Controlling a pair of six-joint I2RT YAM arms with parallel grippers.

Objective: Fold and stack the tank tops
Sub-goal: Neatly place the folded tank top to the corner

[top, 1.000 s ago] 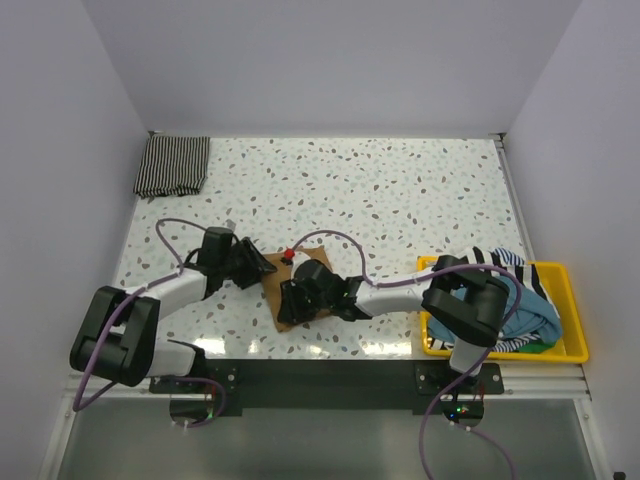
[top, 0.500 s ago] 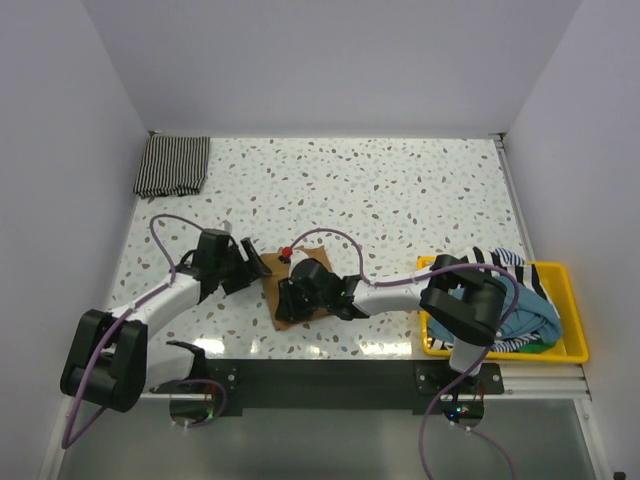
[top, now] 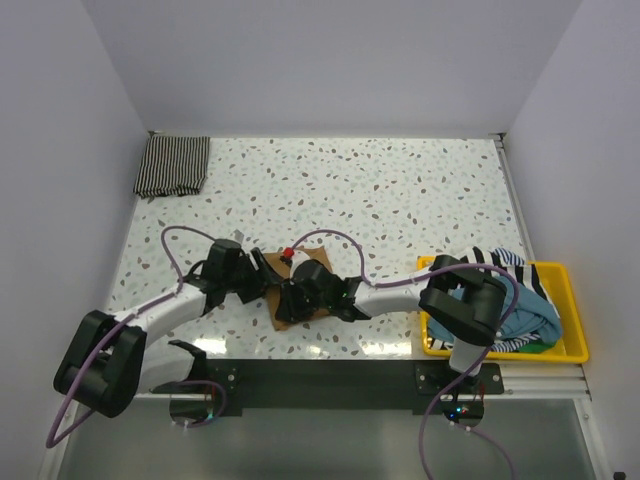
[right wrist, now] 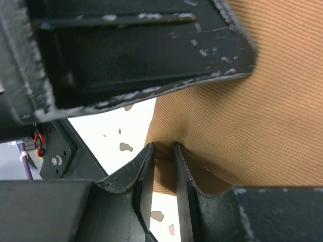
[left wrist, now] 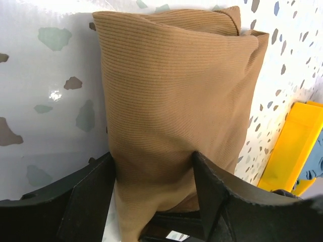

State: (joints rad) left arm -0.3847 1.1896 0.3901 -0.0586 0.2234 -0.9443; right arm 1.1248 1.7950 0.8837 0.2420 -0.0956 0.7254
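The plain tan-brown tank top (top: 284,318) lies folded small on the table near the front, mostly under both grippers. In the left wrist view the tan top (left wrist: 171,91) runs between my left gripper's (left wrist: 154,159) spread fingers, which straddle its near end. My left gripper (top: 262,280) is at the top's left edge. My right gripper (top: 292,298) is shut on a pinched fold of the tan cloth (right wrist: 252,116), seen between its narrow fingers (right wrist: 164,148). The thin-striped tank top (top: 172,165) lies folded at the far left corner.
A yellow bin (top: 570,352) at the front right holds a teal top and a broad-striped top (top: 500,258). Purple cables loop over the table by both arms. The left gripper's body (right wrist: 141,50) fills the upper part of the right wrist view.
My left gripper has moved a little toward the front, still at the tan top's left edge. My right gripper has stayed on the cloth, barely moving.
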